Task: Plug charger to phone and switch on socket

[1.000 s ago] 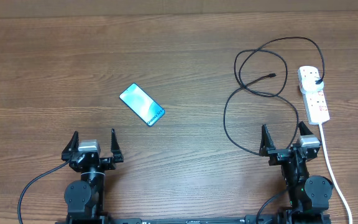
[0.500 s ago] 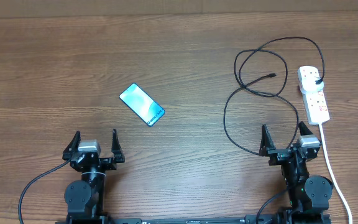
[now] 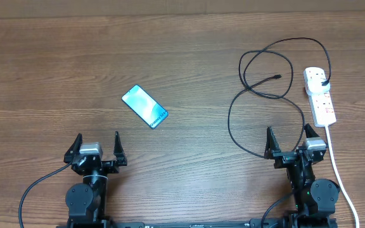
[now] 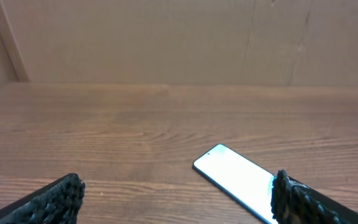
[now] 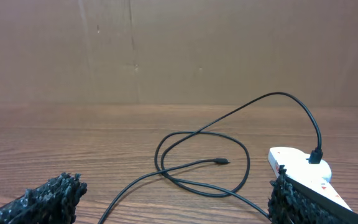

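Note:
The phone (image 3: pixel 145 106) lies flat and askew on the wooden table, screen up, a little beyond my left gripper (image 3: pixel 97 146); the left wrist view shows the phone (image 4: pixel 236 181) partly behind the right finger. The charger (image 3: pixel 258 76) is a thin black cable in loose loops, its small plug tip (image 3: pixel 277 77) free on the table and its black plug (image 3: pixel 324 83) seated in the white socket (image 3: pixel 319 95) at the far right. My right gripper (image 3: pixel 289 140) stands open near the table's front, straddling part of the cable loop. Both grippers hold nothing. From the right wrist I see the plug tip (image 5: pixel 222 162) and the socket (image 5: pixel 303 171).
The socket's thick white cord (image 3: pixel 342 177) runs down past the right arm's outer side to the front edge. A plain brown wall (image 4: pixel 166 37) rises behind the table's far edge.

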`<act>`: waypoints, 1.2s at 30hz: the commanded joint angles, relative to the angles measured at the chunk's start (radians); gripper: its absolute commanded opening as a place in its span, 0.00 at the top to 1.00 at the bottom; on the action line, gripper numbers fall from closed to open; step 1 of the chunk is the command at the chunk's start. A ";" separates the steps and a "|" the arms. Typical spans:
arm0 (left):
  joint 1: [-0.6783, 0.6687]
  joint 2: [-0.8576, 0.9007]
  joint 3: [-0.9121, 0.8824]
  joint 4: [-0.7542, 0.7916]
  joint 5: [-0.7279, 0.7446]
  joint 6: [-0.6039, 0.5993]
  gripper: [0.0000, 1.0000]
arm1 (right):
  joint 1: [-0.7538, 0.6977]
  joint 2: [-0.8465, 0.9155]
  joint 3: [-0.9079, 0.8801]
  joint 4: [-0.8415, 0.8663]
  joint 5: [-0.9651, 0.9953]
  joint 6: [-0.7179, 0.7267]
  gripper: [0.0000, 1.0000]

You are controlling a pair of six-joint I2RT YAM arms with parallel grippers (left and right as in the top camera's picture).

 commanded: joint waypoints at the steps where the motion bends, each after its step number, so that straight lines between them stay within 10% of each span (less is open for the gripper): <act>1: 0.005 -0.007 0.050 -0.030 0.012 -0.018 0.01 | -0.003 -0.012 -0.010 0.005 0.000 -0.001 0.00; 36: 0.005 0.014 0.197 -0.143 0.011 -0.023 0.01 | -0.003 -0.012 -0.010 0.005 0.000 -0.001 0.00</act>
